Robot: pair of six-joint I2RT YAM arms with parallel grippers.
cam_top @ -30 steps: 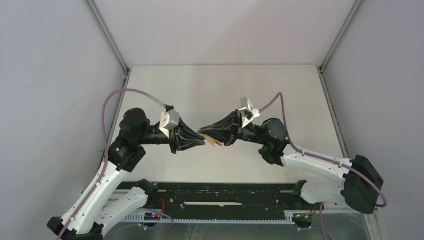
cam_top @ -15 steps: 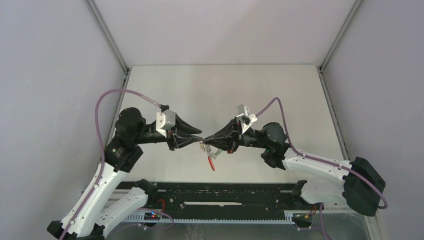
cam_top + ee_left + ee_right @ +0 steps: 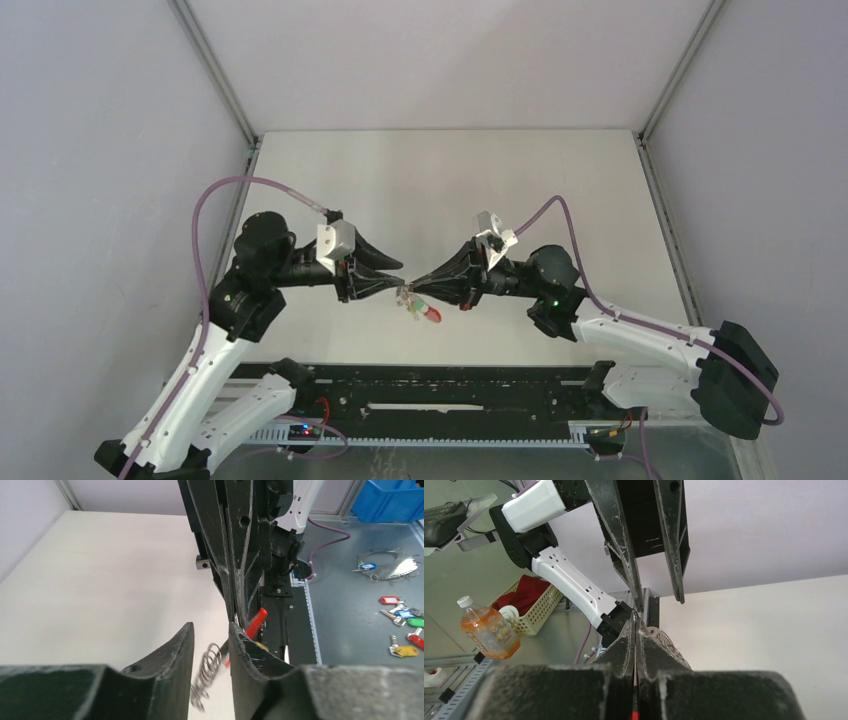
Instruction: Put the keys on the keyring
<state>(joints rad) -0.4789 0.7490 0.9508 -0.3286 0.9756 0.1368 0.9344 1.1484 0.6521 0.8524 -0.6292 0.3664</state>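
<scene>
Since the thin grey metal keyring (image 3: 256,621) with a red key tag dangles, likely light, springy and slippery, from the clenched right tool (image 3: 634,625) above the desk (image 3: 450,180), the released left tool (image 3: 210,626) just beside it should probably pinch a wire loop.

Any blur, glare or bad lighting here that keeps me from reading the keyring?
Top external: evenly lit, sharp, no glare, but the keyring is tiny. Left wrist: its wire loops are smeared by motion blur, the red key tag is crisp, and the left gripper looms dark. Right wrist: the right gripper fills the foreground and hides nearly all of the ring.
</scene>
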